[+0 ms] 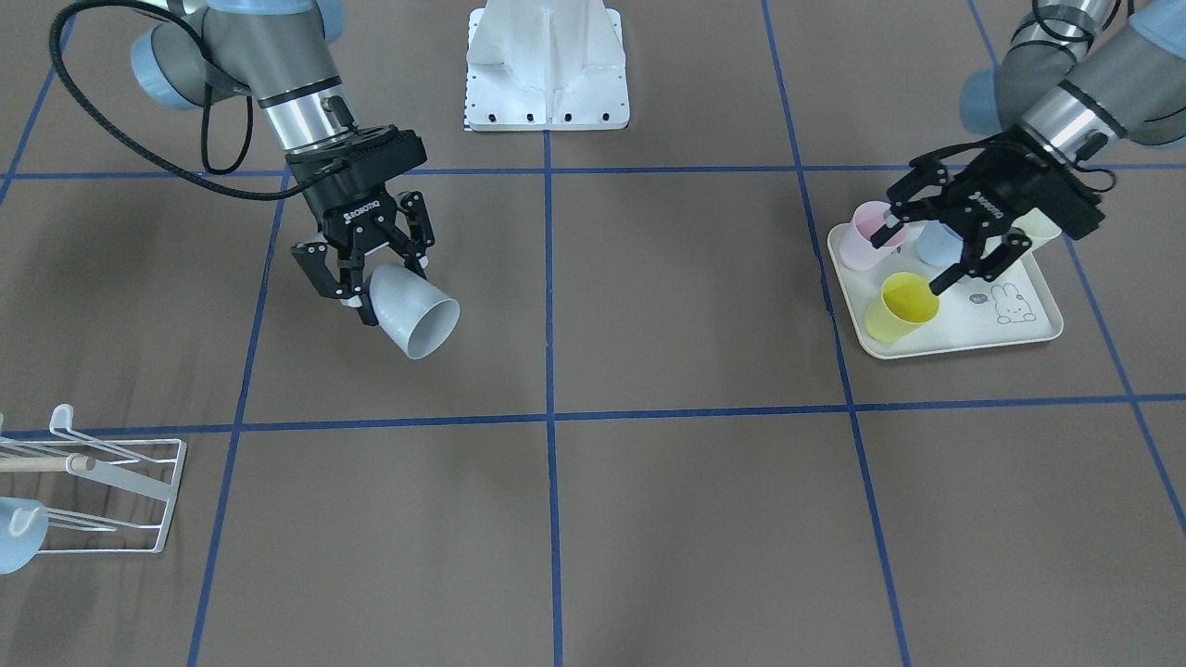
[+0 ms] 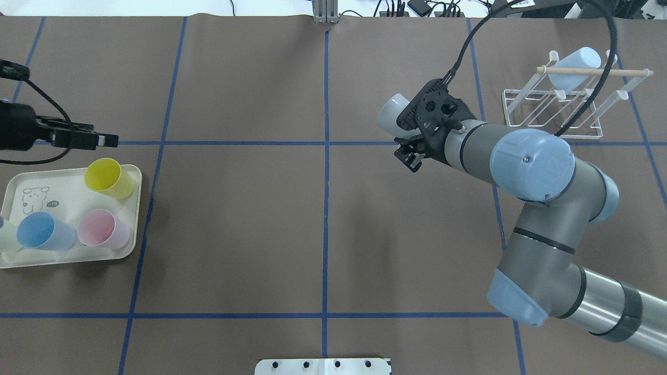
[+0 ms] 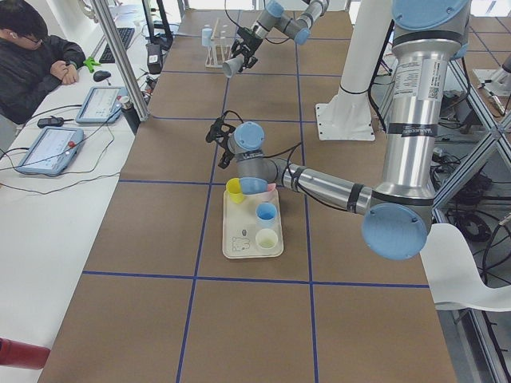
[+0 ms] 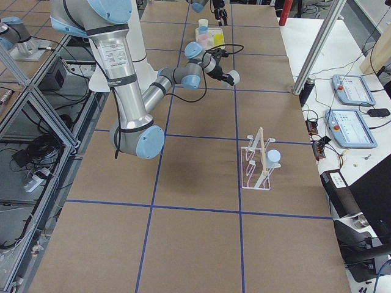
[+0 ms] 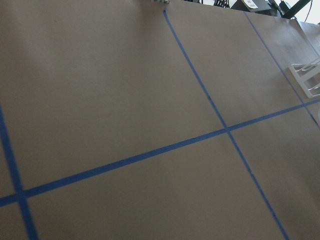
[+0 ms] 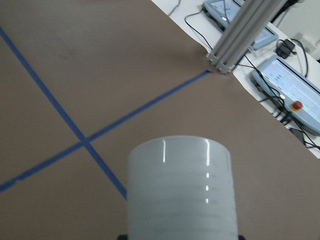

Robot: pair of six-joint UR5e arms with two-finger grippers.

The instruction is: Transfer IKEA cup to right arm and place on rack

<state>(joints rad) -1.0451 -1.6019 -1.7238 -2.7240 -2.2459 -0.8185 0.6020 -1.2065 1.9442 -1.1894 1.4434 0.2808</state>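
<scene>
Front-facing: R fingers grip cup

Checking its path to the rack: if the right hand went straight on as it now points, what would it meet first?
Probably the bare table near the blue tape cross: the right hand tilts downward, cup leading. The rack sits off to one side, though depth is unclear.

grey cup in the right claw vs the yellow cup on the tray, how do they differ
The grey cup is gripped in the air by the right claw; the yellow cup stands free on the tray. The grey cup is tipped, mouth sideways; the yellow cup is upright, mouth up. The grey cup is pale grey, the yellow cup bright yellow. Both are tapered, handleless tumblers.
</scene>
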